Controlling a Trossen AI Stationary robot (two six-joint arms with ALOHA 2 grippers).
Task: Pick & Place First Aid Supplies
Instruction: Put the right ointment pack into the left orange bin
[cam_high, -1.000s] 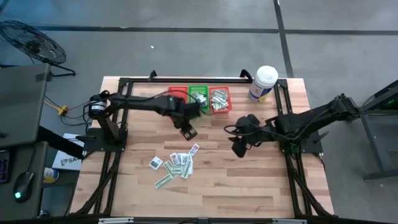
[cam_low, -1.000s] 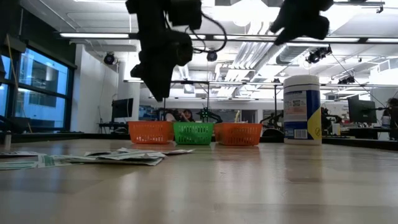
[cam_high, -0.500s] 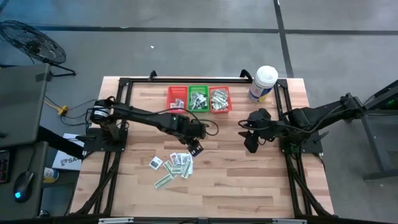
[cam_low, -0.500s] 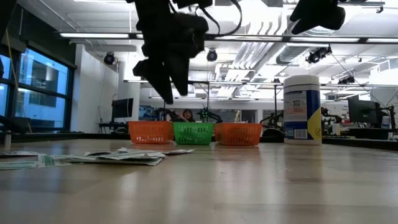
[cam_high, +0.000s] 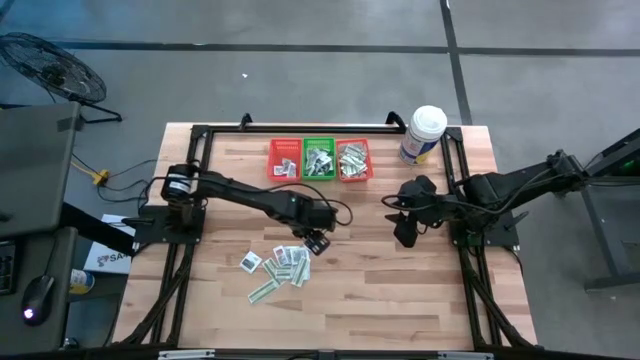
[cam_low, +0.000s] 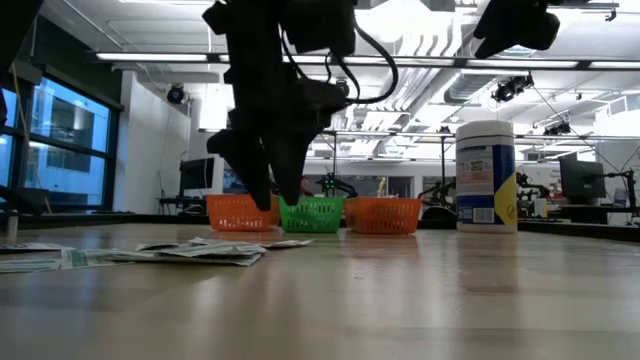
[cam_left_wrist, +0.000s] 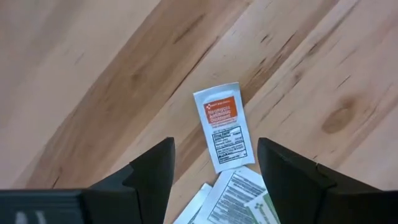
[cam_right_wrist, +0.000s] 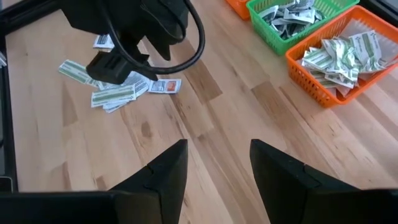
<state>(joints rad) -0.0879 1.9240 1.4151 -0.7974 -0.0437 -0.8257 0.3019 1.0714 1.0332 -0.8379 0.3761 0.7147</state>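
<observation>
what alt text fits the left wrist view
The left claw, open, hangs above a white packet with an orange label lying flat on the wooden table. More printed packets overlap just beside it.

The left arm reaches from the left edge toward the centre of the high view, its left gripper pointing down, fingers spread and empty. The right arm stretches in from the right; the right gripper hangs right of centre, fingers apart, empty.
</observation>
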